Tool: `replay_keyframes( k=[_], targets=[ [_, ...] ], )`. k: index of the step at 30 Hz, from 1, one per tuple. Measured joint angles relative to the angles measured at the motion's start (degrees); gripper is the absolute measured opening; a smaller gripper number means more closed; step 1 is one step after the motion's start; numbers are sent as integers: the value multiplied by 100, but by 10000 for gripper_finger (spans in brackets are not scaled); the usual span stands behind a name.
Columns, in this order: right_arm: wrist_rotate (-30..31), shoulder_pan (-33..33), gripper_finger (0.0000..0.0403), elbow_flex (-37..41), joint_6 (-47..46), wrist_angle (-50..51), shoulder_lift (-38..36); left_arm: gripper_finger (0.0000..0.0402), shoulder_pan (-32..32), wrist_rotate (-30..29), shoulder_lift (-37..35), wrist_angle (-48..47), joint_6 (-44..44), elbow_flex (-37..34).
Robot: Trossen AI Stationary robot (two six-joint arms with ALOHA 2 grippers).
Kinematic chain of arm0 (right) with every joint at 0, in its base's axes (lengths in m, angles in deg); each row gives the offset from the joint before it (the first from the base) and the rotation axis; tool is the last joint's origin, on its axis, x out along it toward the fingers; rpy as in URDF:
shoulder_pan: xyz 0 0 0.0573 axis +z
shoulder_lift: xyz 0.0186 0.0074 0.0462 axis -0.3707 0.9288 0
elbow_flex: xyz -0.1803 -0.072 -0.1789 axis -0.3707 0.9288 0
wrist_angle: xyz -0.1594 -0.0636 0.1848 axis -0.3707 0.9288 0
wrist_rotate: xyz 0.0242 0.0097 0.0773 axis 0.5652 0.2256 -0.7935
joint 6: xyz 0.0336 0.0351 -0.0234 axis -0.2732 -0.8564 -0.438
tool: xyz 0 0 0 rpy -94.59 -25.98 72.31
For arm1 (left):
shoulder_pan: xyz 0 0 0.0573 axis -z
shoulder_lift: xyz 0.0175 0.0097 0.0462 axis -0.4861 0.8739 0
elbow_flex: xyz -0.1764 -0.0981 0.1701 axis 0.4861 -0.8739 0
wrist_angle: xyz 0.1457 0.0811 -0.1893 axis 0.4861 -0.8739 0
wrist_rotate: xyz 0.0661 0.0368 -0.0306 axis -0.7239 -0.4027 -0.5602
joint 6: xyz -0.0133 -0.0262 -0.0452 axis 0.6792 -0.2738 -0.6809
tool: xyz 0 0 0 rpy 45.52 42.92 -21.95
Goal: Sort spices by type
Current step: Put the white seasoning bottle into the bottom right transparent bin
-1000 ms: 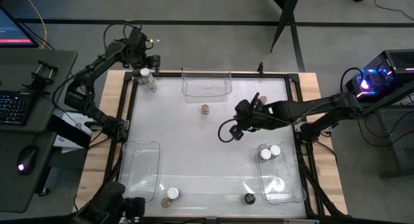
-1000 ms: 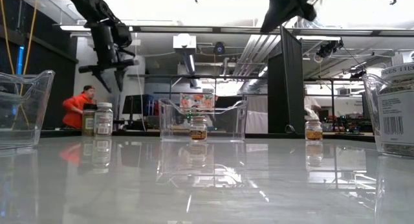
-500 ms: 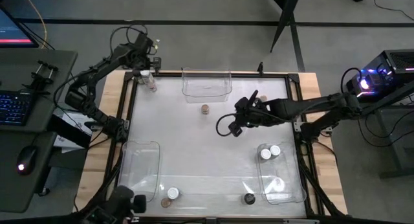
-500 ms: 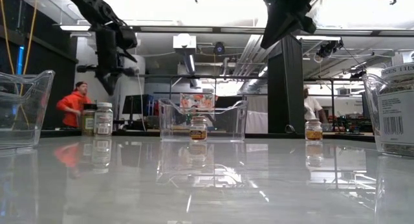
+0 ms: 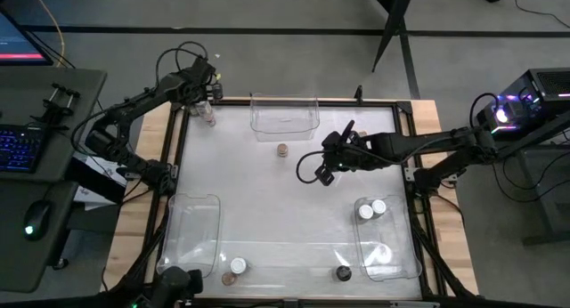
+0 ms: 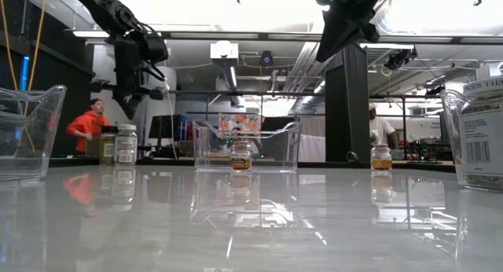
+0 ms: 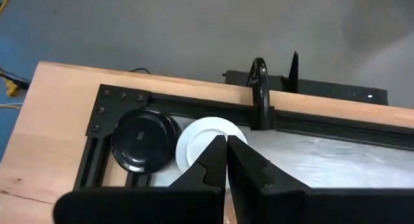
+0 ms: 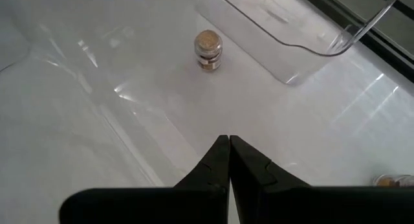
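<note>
Glass-bodied spice jars (image 5: 281, 150) were judged light, rigid, slippery; best pinched round the lid. Left gripper (image 5: 207, 79) and right gripper (image 5: 322, 175) were seen closed, empty.

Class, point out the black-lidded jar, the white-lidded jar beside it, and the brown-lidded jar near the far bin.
Black-lidded jar (image 7: 143, 138), left wrist view, lid centre.
White-lidded jar (image 7: 197, 138), left wrist view, lid top.
Brown-lidded jar (image 8: 208, 40), right wrist view, lid top.

We see the black-lidded jar (image 7: 143, 136) and white-lidded jar (image 7: 206, 141) upright, touching, just beyond the left gripper's (image 7: 226, 148) closed fingertips, and the tan-lidded jar (image 8: 208, 48) upright well ahead of the right gripper's (image 8: 229, 145) closed fingertips.
</note>
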Motion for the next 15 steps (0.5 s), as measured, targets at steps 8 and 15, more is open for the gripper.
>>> replay_keyframes(
  k=[8, 15],
  targets=[
    [-17, 2, 0, 0, -25, -4, 0, 0, -20, -10, 23, -1, 8, -26],
    [-15, 4, 0, 0, -42, -35, 0, 0, 16, -98, 182, -175, -25, -24]
  ],
)
